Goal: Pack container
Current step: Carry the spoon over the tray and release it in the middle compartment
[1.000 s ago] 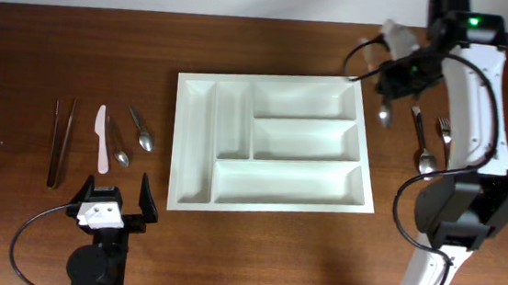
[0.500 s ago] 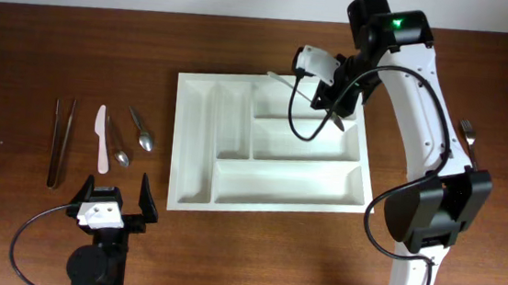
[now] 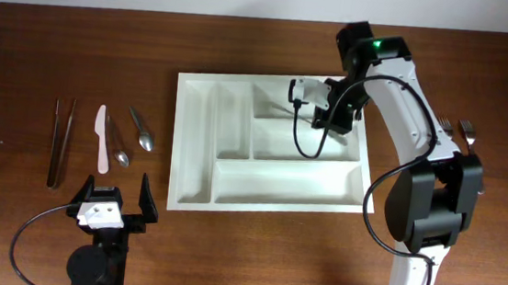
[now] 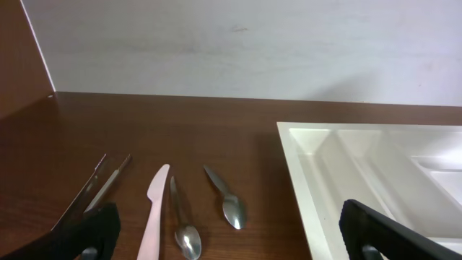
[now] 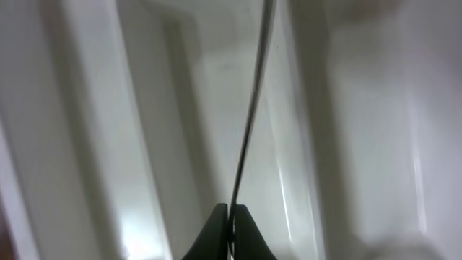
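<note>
Container (image 3: 200,147) sits mid-surface, a white five-slot tray, and every slot I can see is bare, though the right arm hides part of the far wide one. Right fingers (image 5: 215,235) are pinched tight on a thin metal utensil (image 5: 247,130), hanging it over the tray's slots; which piece it is, I can't make out. Left fingers (image 4: 83,231) are spread wide near the front-left corner, holding nothing.

So we're early, by my reckoning: nothing has landed yet. Waiting toward the left edge of the surface (image 3: 41,50) are a white knife (image 3: 102,138), a spoon (image 3: 116,140), a second spoon (image 3: 139,125) and a pair of dark sticks (image 3: 54,143). A fork (image 3: 465,131) peeks out by the right edge.

No brand, label or lettering is readable anywhere.
</note>
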Robot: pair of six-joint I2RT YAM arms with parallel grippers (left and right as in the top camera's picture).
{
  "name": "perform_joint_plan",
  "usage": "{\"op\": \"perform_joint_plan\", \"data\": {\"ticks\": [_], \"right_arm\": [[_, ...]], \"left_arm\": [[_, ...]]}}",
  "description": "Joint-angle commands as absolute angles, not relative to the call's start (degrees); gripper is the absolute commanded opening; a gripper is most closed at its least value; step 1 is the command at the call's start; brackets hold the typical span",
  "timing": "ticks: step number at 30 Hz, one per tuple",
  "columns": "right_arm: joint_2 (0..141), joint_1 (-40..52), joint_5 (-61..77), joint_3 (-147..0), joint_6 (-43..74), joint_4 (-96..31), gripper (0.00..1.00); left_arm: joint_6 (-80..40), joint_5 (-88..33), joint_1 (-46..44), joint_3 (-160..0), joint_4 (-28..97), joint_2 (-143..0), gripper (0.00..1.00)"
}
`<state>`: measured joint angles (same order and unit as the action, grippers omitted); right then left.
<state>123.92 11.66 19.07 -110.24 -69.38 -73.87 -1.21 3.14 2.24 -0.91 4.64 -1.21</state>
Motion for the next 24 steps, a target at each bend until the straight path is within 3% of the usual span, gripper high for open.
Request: {"op": "perform_joint_plan", "data": {"ticks": [1,11,12,13,17,19,24], "right_arm": [[123.17,11.51,18.74,-105.84,-70.3,-70.67,0.04],[123.17,11.51,18.74,-102.08,-70.26,-66.06,0.05],[123.17,11.51,18.79,-102.1,-68.66,-65.91,0.62],[123.13,11.51,18.74,-102.5,-66.65,-65.87,0.79],[122.8,10.17,18.22,-108.16,-50.72,-66.37,0.99],[122.76,8.14,18.15,-112.86,-41.95,-68.58,0.99],[122.76,2.39,18.17,-119.57,-35.03,-75.57,0.99]], "left_arm": [[-0.36,2.33,2.42,-0.54,4.54,-0.78,0.99],[-0.36,2.33,2.42,-0.54,4.54,-0.78,0.99],[-0.36,2.33,2.42,-0.54,4.51,-0.78,0.99],[-0.36,2.35,2.42,-0.54,4.54,-0.78,0.99],[-0.36,2.33,2.42,-0.54,4.54,-0.78,0.99],[-0.36,2.33,2.42,-0.54,4.54,-0.78,0.99],[-0.36,2.33,2.42,-0.54,4.54,-0.78,0.99]]}}
